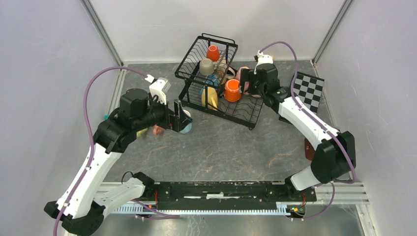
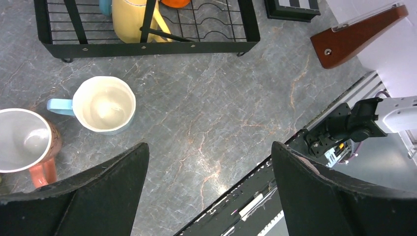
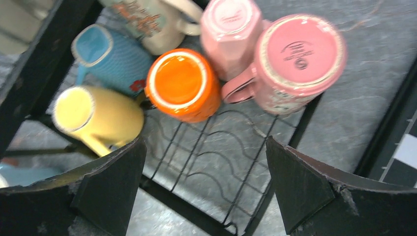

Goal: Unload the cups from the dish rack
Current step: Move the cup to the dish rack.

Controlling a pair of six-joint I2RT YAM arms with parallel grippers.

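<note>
My left tool (image 2: pixel 209 162) hangs wide open and empty over the desk (image 2: pixel 206 98). Near it a light blue cup (image 2: pixel 104 104) and a pink cup (image 2: pixel 22 140) sit upright, outside the dish rack (image 2: pixel 196 48). My right tool (image 3: pixel 204 147) gapes open above an orange cup (image 3: pixel 183 83) in the rack's lower tray.

You get even, diffuse light from above, with only soft shadows under the dish rack (image 1: pixel 243 109). Your right wrist view is smeared with blur across the cups (image 3: pixel 183 83), while your left wrist view is sharp.
</note>
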